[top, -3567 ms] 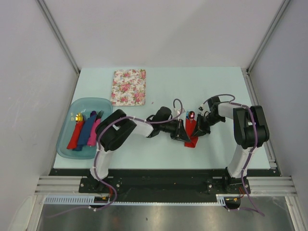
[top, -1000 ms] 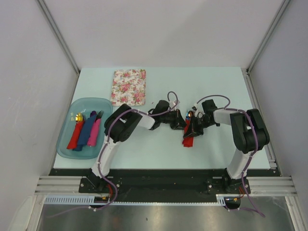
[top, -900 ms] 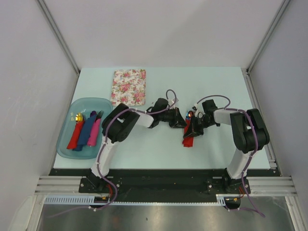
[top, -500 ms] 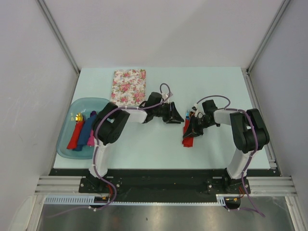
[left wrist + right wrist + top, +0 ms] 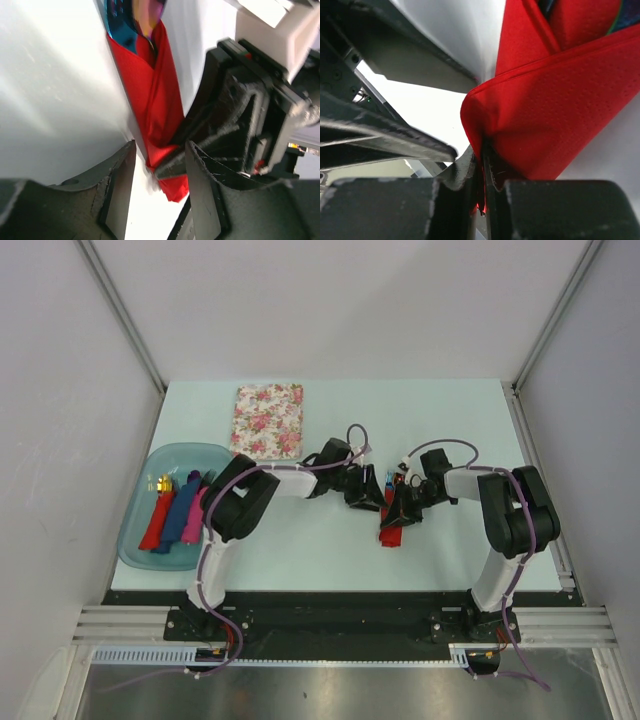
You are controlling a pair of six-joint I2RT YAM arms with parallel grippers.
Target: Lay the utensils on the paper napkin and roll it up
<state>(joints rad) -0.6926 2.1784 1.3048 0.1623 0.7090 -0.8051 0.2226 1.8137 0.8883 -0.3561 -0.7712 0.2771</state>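
Swinging left tool (image 5: pixel 366 496), apart, back toward napkin (image 5: pixel 391 530); clamping its fold with right tool (image 5: pixel 404 504); rolling, next needing another turn.

The paper napkin (image 5: pixel 155 100) is recorded as plain red, with a fine dotted emboss. At its open end a metallic blue fork (image 5: pixel 117 22) and a spoon (image 5: pixel 149 11) with an iridescent red-gold head are noted. Left of the napkin, a cream pad (image 5: pixel 268 421) printed with pink roses is logged. Also left of it is a translucent teal tray (image 5: pixel 215 458) holding a red roll (image 5: pixel 155 522), a blue roll (image 5: pixel 180 515) and a pink roll (image 5: pixel 194 518). The table (image 5: pixel 450 420) is pale mint.
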